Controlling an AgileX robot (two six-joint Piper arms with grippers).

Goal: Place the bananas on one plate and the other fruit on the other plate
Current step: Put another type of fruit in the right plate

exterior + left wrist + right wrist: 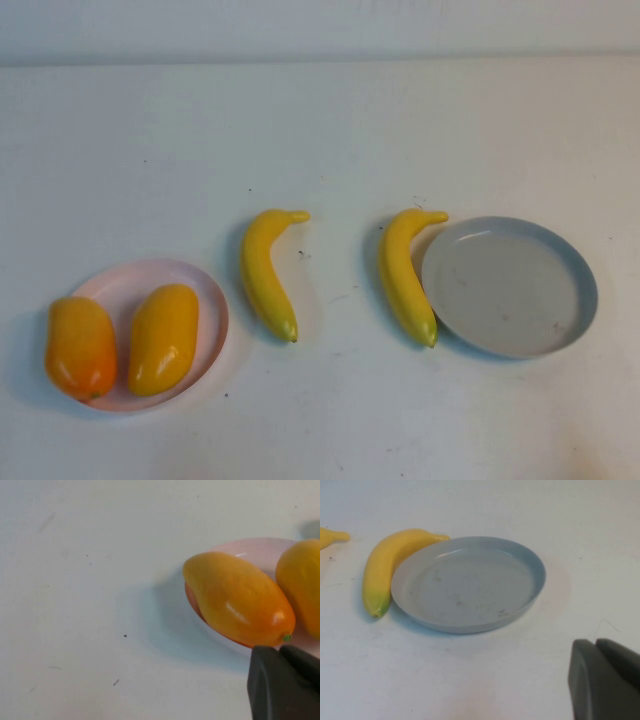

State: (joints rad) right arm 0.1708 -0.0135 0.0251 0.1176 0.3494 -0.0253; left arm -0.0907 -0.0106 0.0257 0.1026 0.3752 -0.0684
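Two mangoes lie on the pale pink plate (pixel 205 290) at the front left. The orange one (pixel 80 347) overhangs its left rim and the yellower one (pixel 163 338) lies inside. One banana (pixel 265 272) lies on the table at the middle. The other banana (pixel 403 275) lies against the left rim of the empty grey-blue plate (pixel 510 287). Neither arm shows in the high view. My left gripper (pixel 278 652) is shut and empty, close to the orange mango (pixel 237 597). My right gripper (pixel 596 644) is shut and empty, short of the grey-blue plate (pixel 470 582) and the banana (pixel 385 565).
The table top is white, with a pale wall along its far edge (pixel 320 60). Only the fruit and the two plates stand on it.
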